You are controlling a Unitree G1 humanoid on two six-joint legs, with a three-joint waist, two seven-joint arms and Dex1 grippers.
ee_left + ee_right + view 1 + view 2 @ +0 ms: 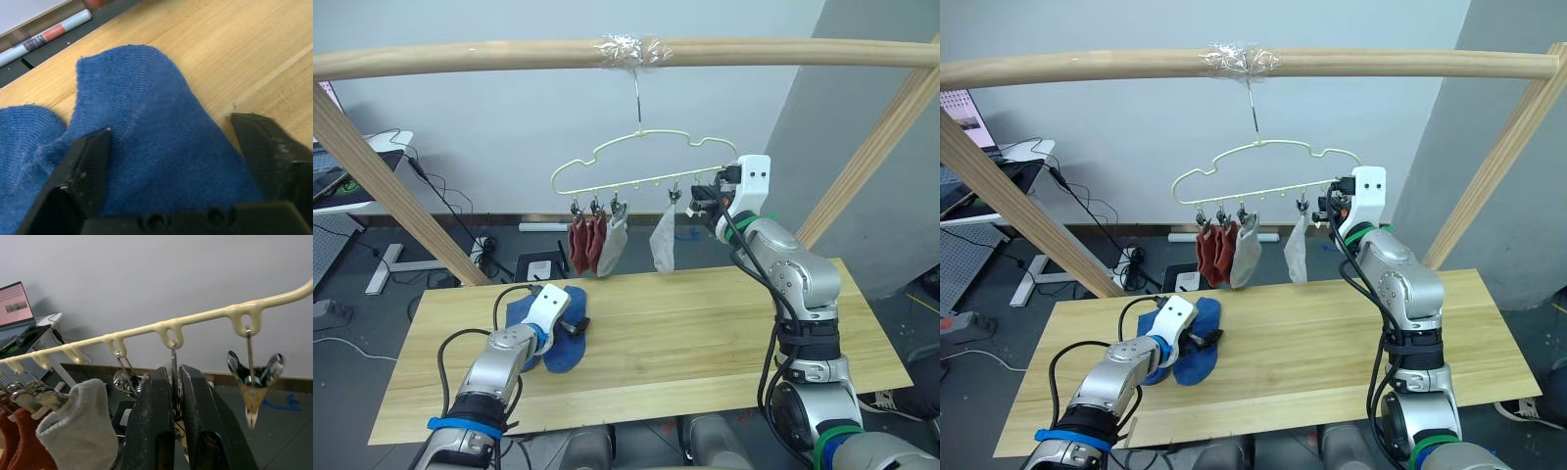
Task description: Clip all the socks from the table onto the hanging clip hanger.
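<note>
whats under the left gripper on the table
A blue sock lies under the open left gripper, flat on the table. A second blue sock sits beside it; whether they overlap under the gripper is hidden.

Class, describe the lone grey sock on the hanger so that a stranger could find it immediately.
Start at the wooden pole overhead, where the pale-yellow clip hanger hangs by its hook. Four socks dangle from its clips. The one you want, the grey sock, hangs apart from the other three and nearest the right hand.
</note>
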